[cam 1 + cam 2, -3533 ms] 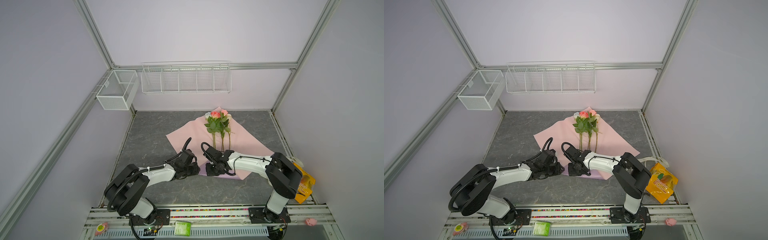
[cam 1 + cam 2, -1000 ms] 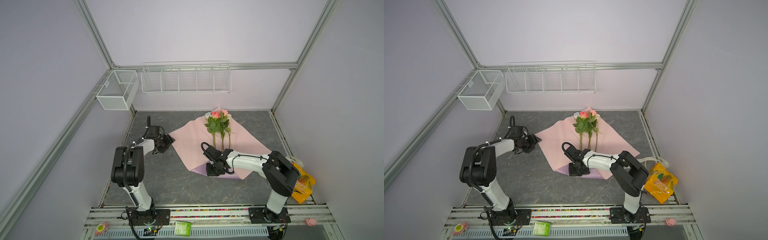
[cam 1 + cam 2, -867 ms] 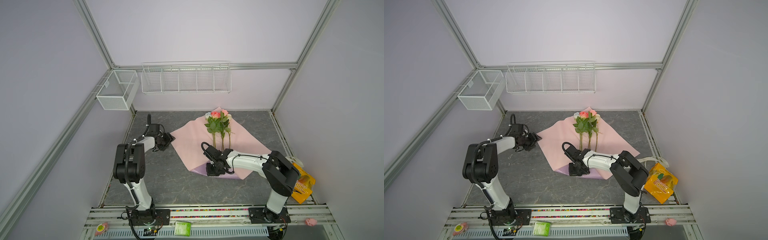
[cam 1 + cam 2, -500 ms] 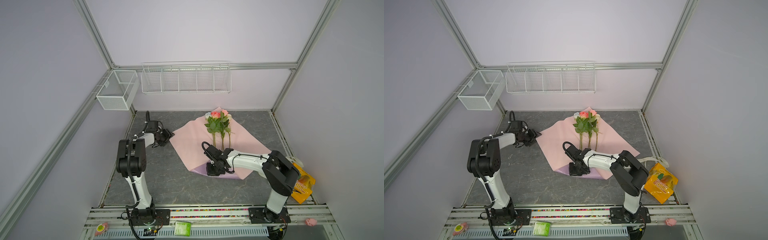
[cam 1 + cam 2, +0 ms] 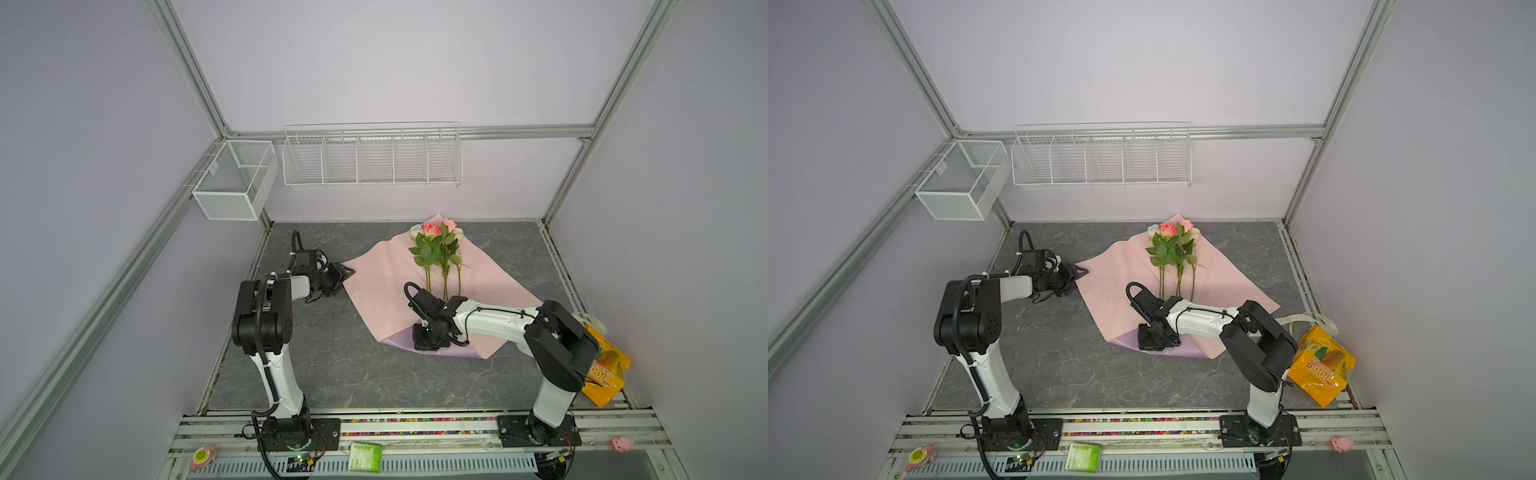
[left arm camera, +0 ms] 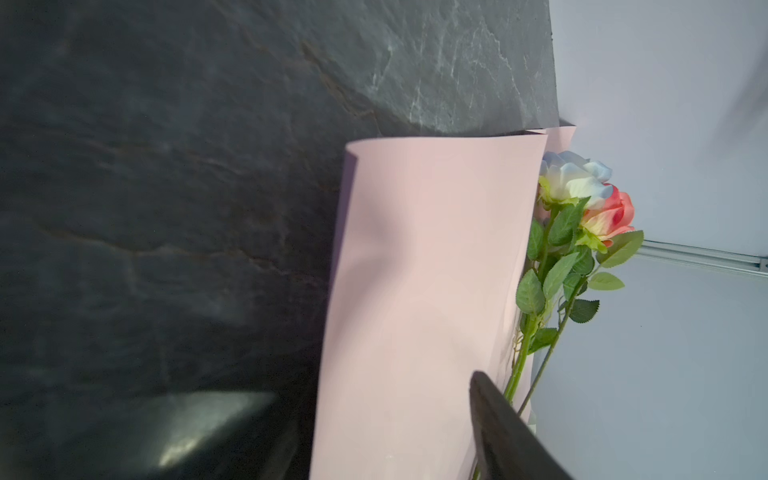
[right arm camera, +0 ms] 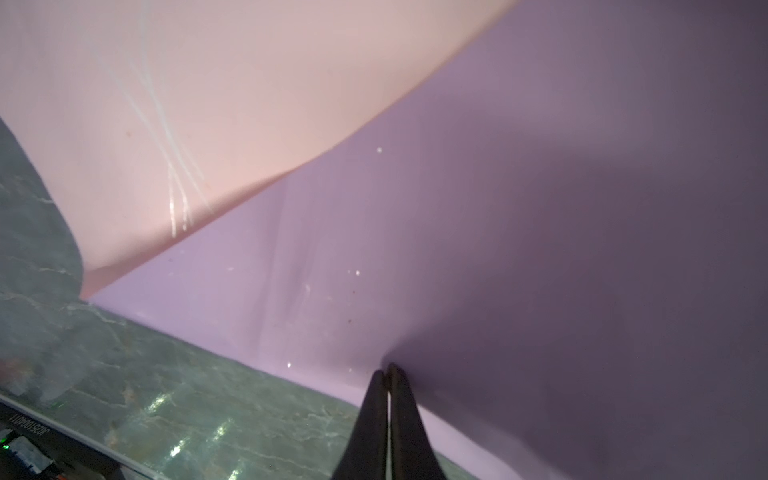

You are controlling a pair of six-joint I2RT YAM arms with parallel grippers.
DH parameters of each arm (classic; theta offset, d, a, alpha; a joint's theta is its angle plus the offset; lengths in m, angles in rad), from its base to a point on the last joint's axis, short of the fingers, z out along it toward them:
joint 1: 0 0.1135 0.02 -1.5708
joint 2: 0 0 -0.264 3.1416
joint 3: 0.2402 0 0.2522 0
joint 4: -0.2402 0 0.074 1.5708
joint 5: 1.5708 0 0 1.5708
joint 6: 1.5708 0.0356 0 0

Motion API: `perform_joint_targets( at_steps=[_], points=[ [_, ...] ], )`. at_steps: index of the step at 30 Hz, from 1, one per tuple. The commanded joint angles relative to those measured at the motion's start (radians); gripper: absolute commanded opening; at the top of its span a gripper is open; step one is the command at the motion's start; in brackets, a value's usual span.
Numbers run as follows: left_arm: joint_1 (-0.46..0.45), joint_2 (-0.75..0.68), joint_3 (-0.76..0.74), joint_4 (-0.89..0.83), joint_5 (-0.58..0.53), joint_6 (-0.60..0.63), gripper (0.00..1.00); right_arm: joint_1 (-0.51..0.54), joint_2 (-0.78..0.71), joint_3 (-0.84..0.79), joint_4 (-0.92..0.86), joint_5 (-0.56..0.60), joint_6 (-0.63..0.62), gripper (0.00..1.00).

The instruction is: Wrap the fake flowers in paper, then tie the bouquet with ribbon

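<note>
Pink-and-cream bouquet [image 5: 438, 249] lies on the paper [image 5: 386, 286], its stem ends hard to make out. The right gripper [image 7: 387, 372] is pinched closed at the paper's fold. The left gripper [image 5: 344, 276] gapes round its corner.

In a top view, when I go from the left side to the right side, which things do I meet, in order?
First the white mesh basket → left gripper → bouquet of fake flowers → orange snack bag.

The orange snack pouch [image 5: 1320, 370], well off to the right of the right gripper [image 5: 1152, 343], reads a large "100"; the smaller print is illegible.
</note>
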Motion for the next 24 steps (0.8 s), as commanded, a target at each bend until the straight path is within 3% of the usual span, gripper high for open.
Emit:
perform_joint_targets(
  at_steps=[1,10,17,21,24],
  points=[
    [-0.003,-0.015,-0.062,0.006,0.008,-0.028,0.56,-0.011,0.021,-0.005,0.012,0.031,-0.002,0.10],
    [-0.071,-0.096,-0.254,0.226,0.051,-0.145,0.49,-0.012,-0.011,-0.018,0.031,0.031,0.007,0.10],
    [-0.128,-0.133,-0.302,0.311,0.059,-0.208,0.45,-0.011,-0.051,-0.036,0.073,0.026,0.019,0.13],
    [-0.147,-0.152,-0.310,0.326,0.046,-0.226,0.40,-0.012,-0.071,-0.037,0.078,0.037,0.019,0.14],
    [-0.155,-0.161,-0.334,0.404,0.050,-0.286,0.30,-0.011,-0.078,-0.045,0.084,0.041,0.025,0.15]
  ],
)
